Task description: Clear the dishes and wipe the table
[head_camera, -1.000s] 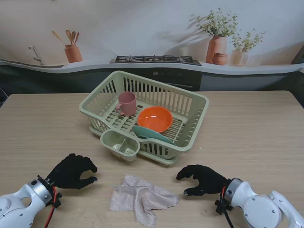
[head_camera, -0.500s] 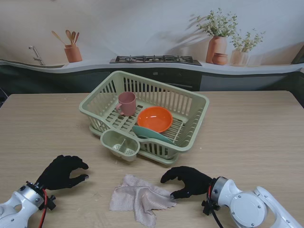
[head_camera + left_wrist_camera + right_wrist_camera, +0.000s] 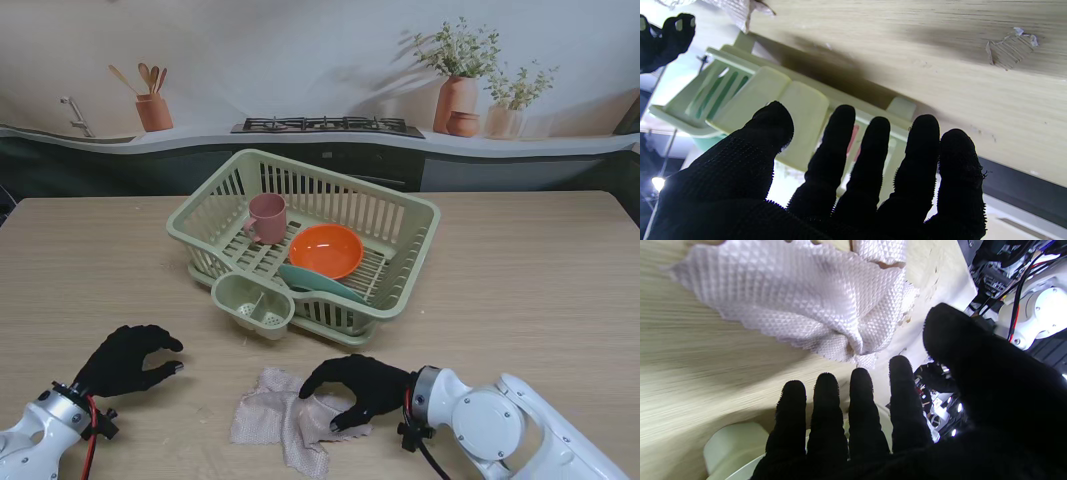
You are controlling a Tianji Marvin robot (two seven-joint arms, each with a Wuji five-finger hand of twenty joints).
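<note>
No legible writing or brand on any item. Pale green slatted plastic dish rack, set mid-way across the light wood-grain surface: holds a pink plastic cup at its left side, an orange round bowl leaning near the middle, and a teal plate standing tilted in front of the bowl; a small cutlery caddy of the same green is clipped to the rack's near-left corner, contents not discernible. Crumpled beige waffle-weave cloth, on the surface nearer to me than the rack. Right hand, black-gloved: fingers curled and apart, arched over the cloth's right edge, holding nothing. Left hand, black-gloved: loosely curled, spread, nothing in it, well to the left of the cloth. Right wrist view alone shows the cloth's diamond weave, with the fingertips clear of it. Left wrist view alone shows a torn patch in the surface veneer.
</note>
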